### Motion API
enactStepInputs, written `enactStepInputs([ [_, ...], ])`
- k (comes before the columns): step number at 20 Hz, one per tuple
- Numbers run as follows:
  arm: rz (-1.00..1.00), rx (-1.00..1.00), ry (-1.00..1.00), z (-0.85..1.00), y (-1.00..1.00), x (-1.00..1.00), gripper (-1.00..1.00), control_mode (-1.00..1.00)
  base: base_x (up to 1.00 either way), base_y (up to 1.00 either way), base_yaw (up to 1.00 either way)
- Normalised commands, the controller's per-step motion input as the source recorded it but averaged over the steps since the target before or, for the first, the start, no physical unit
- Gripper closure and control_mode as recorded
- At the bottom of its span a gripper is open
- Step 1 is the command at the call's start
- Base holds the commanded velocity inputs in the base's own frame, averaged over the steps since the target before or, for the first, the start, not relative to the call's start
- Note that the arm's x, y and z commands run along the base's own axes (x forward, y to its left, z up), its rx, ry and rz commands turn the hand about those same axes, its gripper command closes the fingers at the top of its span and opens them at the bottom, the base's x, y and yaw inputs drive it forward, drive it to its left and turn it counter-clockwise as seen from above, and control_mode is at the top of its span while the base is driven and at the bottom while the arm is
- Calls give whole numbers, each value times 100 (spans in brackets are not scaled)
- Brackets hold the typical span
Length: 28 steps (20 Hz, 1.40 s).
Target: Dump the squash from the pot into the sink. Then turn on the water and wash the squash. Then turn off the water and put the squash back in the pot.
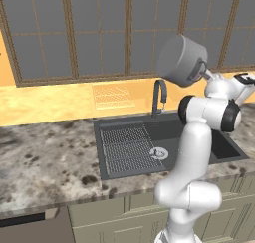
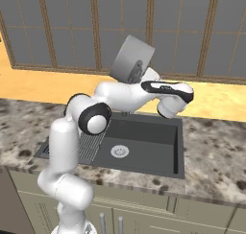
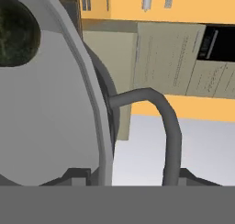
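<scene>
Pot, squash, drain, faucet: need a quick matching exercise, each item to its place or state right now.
Items:
1. pot
2. squash
3. drain
4. faucet

Places or states:
A. on the floor of the sink basin
B. inside the pot
C. held up by the gripper, tipped, above the sink
D. standing at the back edge of the sink

Pairs: 1-C, 2-B, 3-A, 4-D
</scene>
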Motion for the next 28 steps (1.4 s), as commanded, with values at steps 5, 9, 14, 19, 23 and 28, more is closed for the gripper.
enactStepInputs([
  [5,5,8,6,-22,-19,0,100,-100,0,0,0],
  [9,5,8,5,-20,-17,0,100,-100,0,0,0],
  [14,4,6,3,-21,-20,-18,100,-100,0,0,0],
  [19,4,6,3,-23,-18,-36,100,-100,0,0,0],
  [23,3,7,1,-5,-12,-37,100,-100,0,0,0],
  [28,3,4,-10,54,0,-35,100,-100,0,0,0],
])
